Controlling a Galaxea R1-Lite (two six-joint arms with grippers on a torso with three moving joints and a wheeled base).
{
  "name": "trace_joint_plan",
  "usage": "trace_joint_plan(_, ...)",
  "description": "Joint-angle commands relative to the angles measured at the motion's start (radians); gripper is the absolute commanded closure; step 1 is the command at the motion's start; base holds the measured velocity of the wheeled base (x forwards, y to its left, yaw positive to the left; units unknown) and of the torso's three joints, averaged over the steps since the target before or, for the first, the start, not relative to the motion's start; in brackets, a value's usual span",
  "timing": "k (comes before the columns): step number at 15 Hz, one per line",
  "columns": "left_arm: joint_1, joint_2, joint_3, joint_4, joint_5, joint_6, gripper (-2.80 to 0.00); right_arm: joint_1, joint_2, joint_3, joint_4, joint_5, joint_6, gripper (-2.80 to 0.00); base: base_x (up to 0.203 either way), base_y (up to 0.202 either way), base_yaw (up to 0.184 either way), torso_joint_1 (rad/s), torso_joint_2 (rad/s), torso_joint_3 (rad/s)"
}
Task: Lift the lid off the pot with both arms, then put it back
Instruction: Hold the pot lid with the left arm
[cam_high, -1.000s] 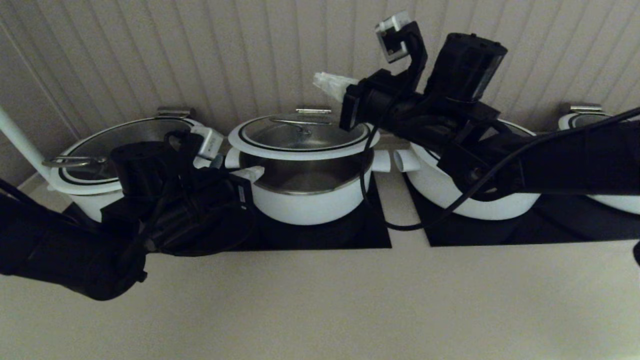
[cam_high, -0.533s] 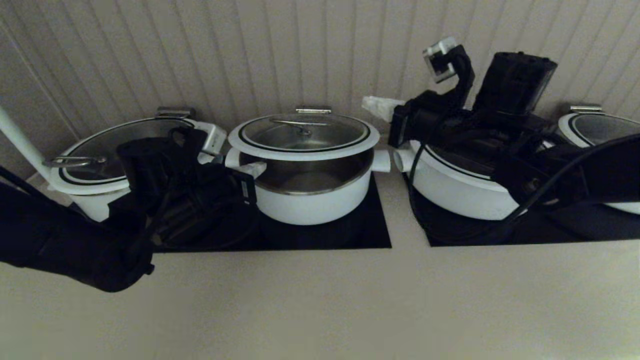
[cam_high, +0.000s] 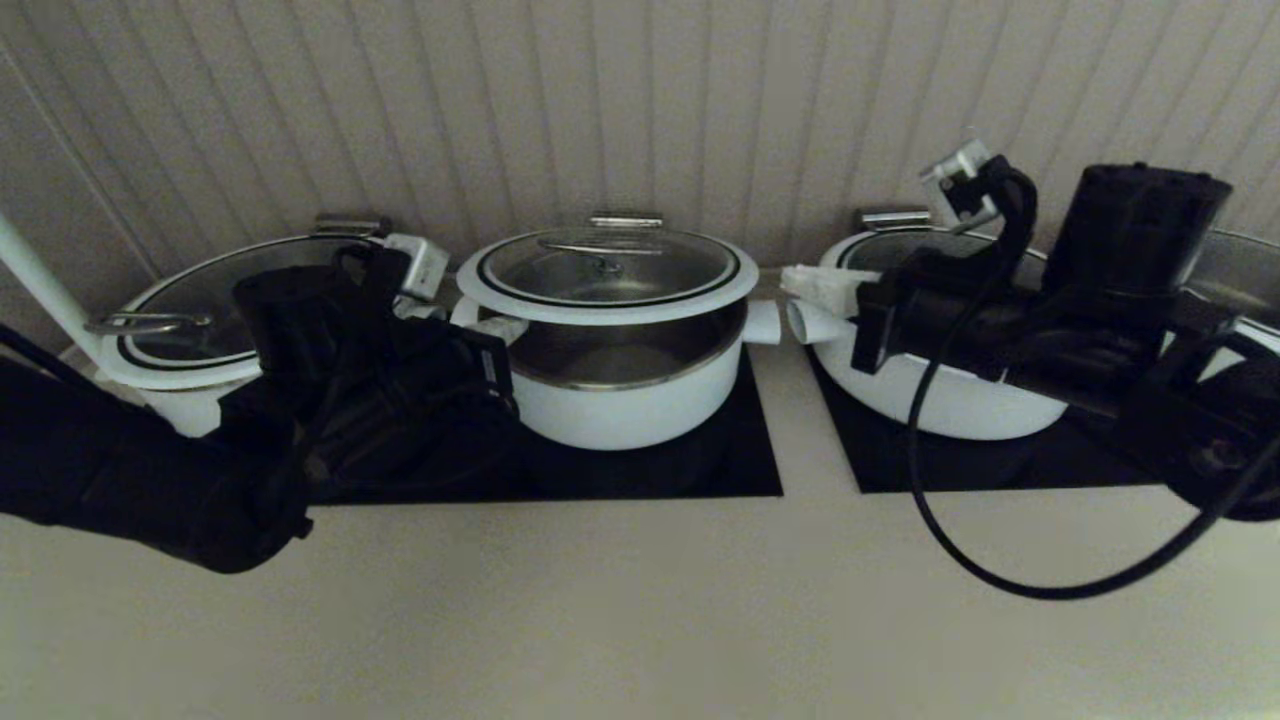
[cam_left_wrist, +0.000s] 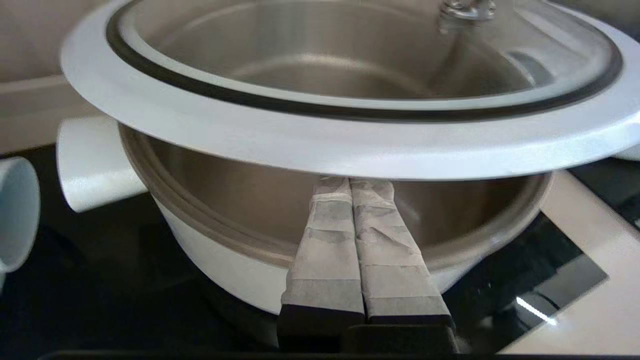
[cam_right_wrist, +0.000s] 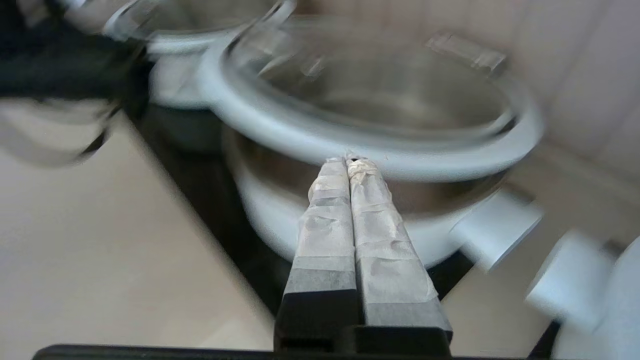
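Observation:
The small deep white pot (cam_high: 620, 410) stands on a black mat at the centre. Its glass lid (cam_high: 608, 268) with the steel handle sits raised on the near side, so the steel inside shows under the white rim. My left gripper (cam_high: 505, 328) is shut, with its tips under the lid's rim at the front left; the left wrist view shows the tips (cam_left_wrist: 350, 182) against the underside of the lid (cam_left_wrist: 320, 145), above the pot (cam_left_wrist: 225, 270). My right gripper (cam_high: 795, 280) is shut and empty, just right of the lid by the pot's right handle (cam_high: 765, 322). In the right wrist view it (cam_right_wrist: 352, 162) points at the lid's rim (cam_right_wrist: 380, 165).
A wide lidded white pot (cam_high: 180, 340) stands at the left and another (cam_high: 940, 395) at the right on a second black mat (cam_high: 1000, 465). A ribbed wall runs close behind. A white pole (cam_high: 40, 285) leans at the far left. The right arm's cable (cam_high: 1000, 575) hangs over the counter.
My right arm has swung down and to the right, from above the lid to beside the pot's right handle. The left gripper and the propped lid have hardly moved.

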Motion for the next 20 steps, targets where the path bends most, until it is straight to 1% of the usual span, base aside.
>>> trace_joint_plan(1,0.0,0.005,-0.016,-0.006,0.0,-0.001,0.0,0.004,-0.072,0.099,-0.007,0.033,-0.001,0.0,0.0,0.0,0.0,0.0,0.0,0.0)
trace_joint_plan(4,0.0,0.011,-0.016,-0.006,0.001,-0.001,0.0,0.009,-0.085,0.179,-0.023,0.046,-0.03,0.0,0.0,0.0,0.0,0.0,0.0,0.0)
trace_joint_plan(6,0.001,0.013,-0.016,-0.006,0.001,-0.001,0.0,0.018,-0.085,0.239,-0.063,0.061,-0.034,0.0,0.0,0.0,0.0,0.0,0.0,0.0)
trace_joint_plan(10,0.001,0.018,-0.024,-0.007,0.001,0.002,0.0,0.078,-0.085,0.364,-0.153,0.071,-0.035,0.0,0.0,0.0,0.0,0.0,0.0,0.0)
trace_joint_plan(14,0.003,0.022,-0.037,-0.007,0.001,0.0,0.0,0.097,-0.037,0.394,-0.236,0.07,-0.035,0.0,0.0,0.0,0.0,0.0,0.0,0.0)
trace_joint_plan(18,0.01,0.022,-0.037,-0.007,0.001,0.0,0.0,0.097,0.05,0.397,-0.377,0.064,-0.035,0.0,0.0,0.0,0.0,0.0,0.0,0.0)
trace_joint_plan(20,0.016,0.021,-0.037,-0.007,0.001,0.0,0.0,0.096,0.11,0.396,-0.471,0.056,-0.035,0.0,0.0,0.0,0.0,0.0,0.0,0.0)
